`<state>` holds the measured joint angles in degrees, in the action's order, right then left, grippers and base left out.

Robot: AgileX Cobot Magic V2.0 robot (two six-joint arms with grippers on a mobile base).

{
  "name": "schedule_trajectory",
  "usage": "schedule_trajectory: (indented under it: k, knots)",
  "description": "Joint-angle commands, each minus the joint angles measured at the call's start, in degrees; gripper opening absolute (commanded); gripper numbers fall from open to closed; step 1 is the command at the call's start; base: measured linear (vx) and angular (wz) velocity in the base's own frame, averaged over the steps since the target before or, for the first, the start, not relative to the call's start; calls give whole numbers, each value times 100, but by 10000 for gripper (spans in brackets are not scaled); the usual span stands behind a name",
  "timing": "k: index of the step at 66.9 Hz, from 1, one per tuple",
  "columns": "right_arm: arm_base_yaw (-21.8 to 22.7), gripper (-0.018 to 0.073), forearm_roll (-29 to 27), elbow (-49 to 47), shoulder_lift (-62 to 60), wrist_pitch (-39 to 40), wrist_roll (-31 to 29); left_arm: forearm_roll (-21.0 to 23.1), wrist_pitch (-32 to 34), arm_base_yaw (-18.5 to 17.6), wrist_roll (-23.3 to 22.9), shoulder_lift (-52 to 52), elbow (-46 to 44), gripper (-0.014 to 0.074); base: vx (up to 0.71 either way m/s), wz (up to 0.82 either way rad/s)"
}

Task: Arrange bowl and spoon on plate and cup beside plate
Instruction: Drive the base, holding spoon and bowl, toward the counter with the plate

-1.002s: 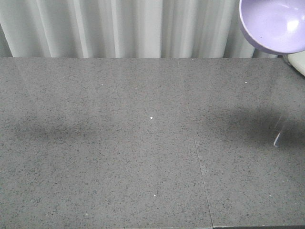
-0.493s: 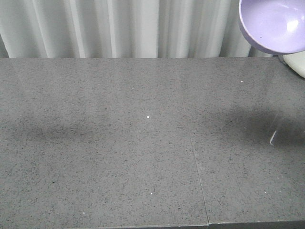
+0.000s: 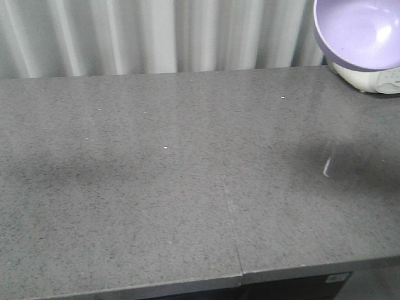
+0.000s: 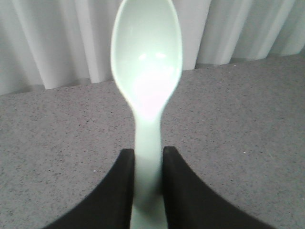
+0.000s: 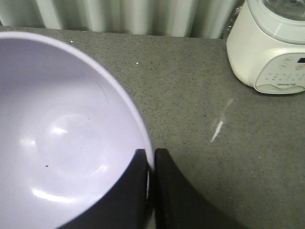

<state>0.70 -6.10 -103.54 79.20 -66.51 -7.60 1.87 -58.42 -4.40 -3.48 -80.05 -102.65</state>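
Observation:
The lavender bowl (image 3: 359,31) hangs in the air at the top right of the front view, over the grey counter (image 3: 187,187). In the right wrist view the bowl (image 5: 62,138) fills the left side, and my right gripper (image 5: 150,157) is shut on its rim, one finger inside and one outside. My left gripper (image 4: 148,160) is shut on the flat handle of the pale mint-green spoon (image 4: 146,62), whose head points away toward the curtain, above the counter. The plate and the cup are out of view.
A white kitchen appliance (image 5: 269,45) stands on the counter's far right, seen behind the bowl as appliance (image 3: 369,78). A pleated white curtain (image 3: 156,34) backs the counter. The counter's front edge (image 3: 250,278) shows at the bottom.
The front view has shifted: the counter slid left and up in frame, its front edge now shows, and more of the white appliance appears. The bowl keeps its place in frame.

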Motion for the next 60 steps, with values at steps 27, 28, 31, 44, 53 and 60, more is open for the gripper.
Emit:
schedule_trajectory:
  k: [27, 28, 31, 44, 53, 60]
  knots:
    - [14, -10, -7, -159, -160, 387, -32, 50, 373, -34, -1, 162, -140, -6, -8, -37]
    - [14, -10, -7, -159, -160, 384, -32, 50, 373, -34, -1, 162, -140, -6, -11, -51]
    - [14, -10, -7, -159, -160, 380, -32, 50, 373, -34, -1, 162, -140, -6, -11, -54]
    - [14, -10, 0, -159, -160, 380, -32, 50, 373, -34, -1, 162, -140, -6, -13, -62]
    - [14, -10, 0, -159, -160, 380, -32, 50, 373, -34, -1, 162, -140, -6, -15, -68]
    - [14, -10, 0, -159, -160, 380, -32, 50, 373, -34, -1, 162, -140, -6, -15, -69]
